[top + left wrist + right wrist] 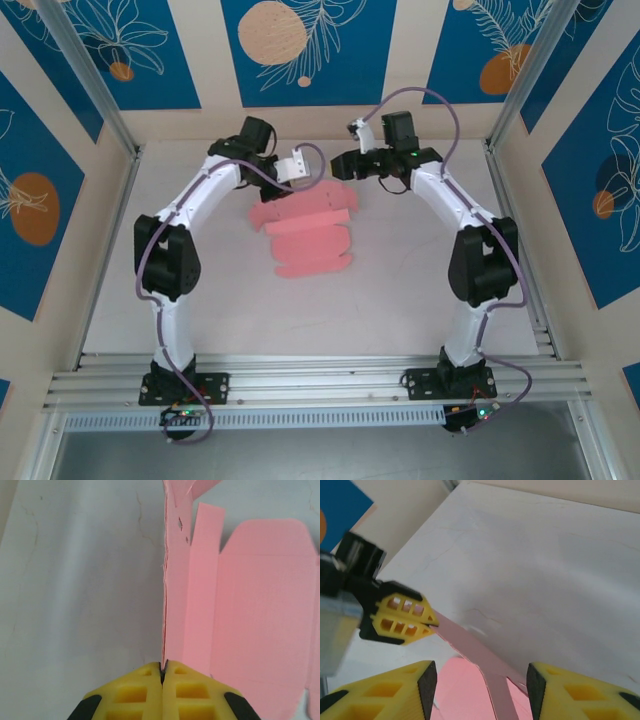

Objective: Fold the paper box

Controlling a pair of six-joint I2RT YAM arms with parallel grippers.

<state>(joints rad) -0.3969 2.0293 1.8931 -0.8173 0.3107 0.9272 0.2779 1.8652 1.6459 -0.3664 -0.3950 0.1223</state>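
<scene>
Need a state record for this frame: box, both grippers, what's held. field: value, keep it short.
paper box: pink die-cut sheet, mostly flat on the table
left gripper: shut, pinching a side flap lifted on edge
right gripper: open, the raised strip seen between its fingers, no grip
fold state: one flap raised, box not yet formed

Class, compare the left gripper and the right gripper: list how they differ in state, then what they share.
The left gripper is shut, the right gripper open. The left pinches an edge of the paper box; the right holds nothing. Both are yellow-tipped.
</scene>
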